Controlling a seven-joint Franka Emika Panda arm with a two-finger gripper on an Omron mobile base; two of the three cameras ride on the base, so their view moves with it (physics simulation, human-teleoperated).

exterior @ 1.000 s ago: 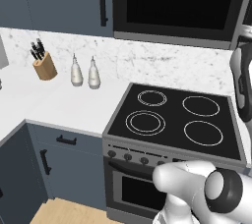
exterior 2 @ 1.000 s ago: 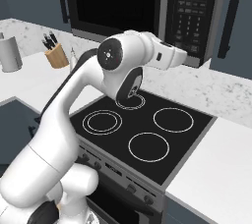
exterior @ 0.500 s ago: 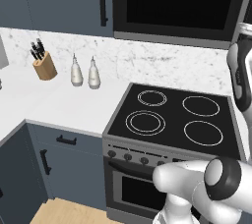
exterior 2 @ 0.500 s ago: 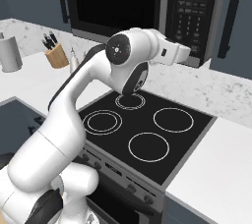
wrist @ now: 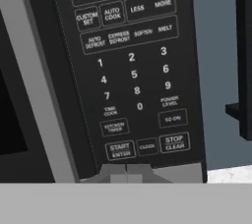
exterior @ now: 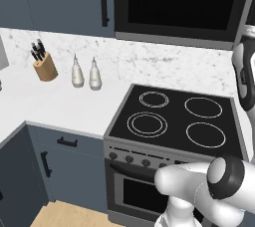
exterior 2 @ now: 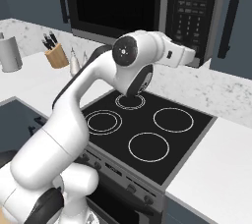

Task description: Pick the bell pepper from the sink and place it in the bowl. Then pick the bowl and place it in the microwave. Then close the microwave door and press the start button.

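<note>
Hand view: closed fingers (wrist: 126, 173) sit just below the microwave (exterior 2: 147, 9) keypad, with the start button (wrist: 120, 150) directly above them.

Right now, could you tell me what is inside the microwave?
The microwave door is shut; its dark glass shows only blackness. Whether the bowl sits inside cannot be seen.
</note>
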